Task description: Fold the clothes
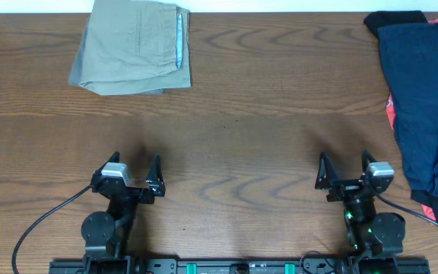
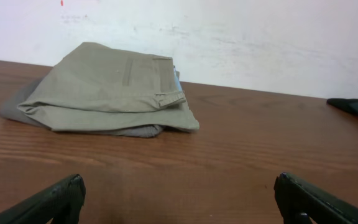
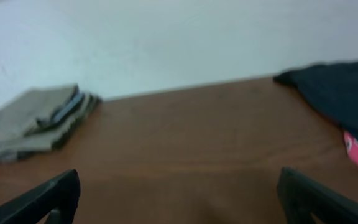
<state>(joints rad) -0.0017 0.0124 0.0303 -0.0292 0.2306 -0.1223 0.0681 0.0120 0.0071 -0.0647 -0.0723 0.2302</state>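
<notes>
Folded pale khaki-green shorts point(image 1: 135, 47) lie at the table's far left, a strip of bluish waistband showing on their right edge; they also appear as the shorts point(image 2: 104, 90) and the shorts point(image 3: 33, 121) in both wrist views. A heap of unfolded clothes point(image 1: 424, 106), navy over black and red, rests at the far right edge. My left gripper point(image 1: 134, 169) hovers open near the front left, well short of the shorts, with nothing between its fingers. My right gripper point(image 1: 345, 169) stands open near the front right, left of the heap, also empty.
The brown wooden table point(image 1: 265, 99) runs between the shorts and the heap. A white wall point(image 2: 260, 37) stands behind the far edge. Black cables point(image 1: 44, 221) trail from both grippers at the front.
</notes>
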